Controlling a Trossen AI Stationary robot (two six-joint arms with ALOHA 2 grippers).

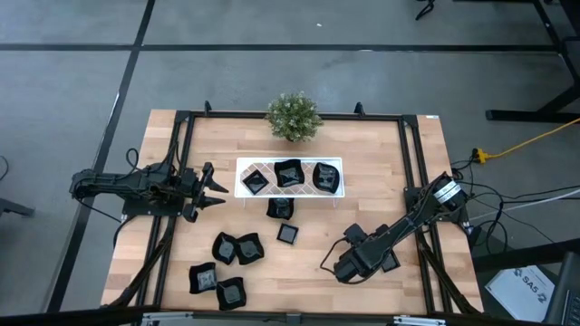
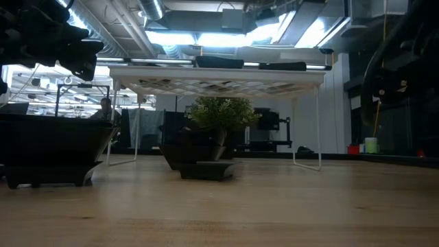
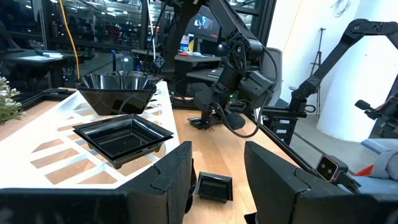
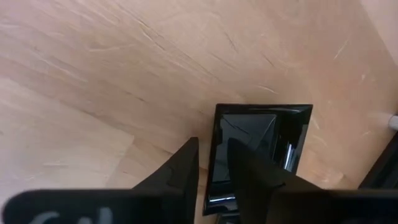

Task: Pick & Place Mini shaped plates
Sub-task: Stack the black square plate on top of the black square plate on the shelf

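Three mini shaped plates (image 1: 288,174) lie on the white tray (image 1: 243,166). Several more rest on the wood: two below the tray (image 1: 280,208) (image 1: 287,234) and a group near the front left (image 1: 236,246). My right gripper (image 4: 213,146) points steeply down at the front right (image 1: 337,263), open by a narrow gap. One finger is over the bowl of a black square plate (image 4: 267,134) and the other outside its rim, with a sliver of wood showing between that finger and the rim. The plate rests flat on the table. My left gripper (image 1: 217,188) hangs open and level left of the tray.
A small potted plant (image 1: 293,116) stands behind the tray. The tray stands raised on thin wire legs (image 2: 319,137). A black frame (image 1: 412,163) runs along the table's sides. Bare wood lies between the loose plates and my right gripper.
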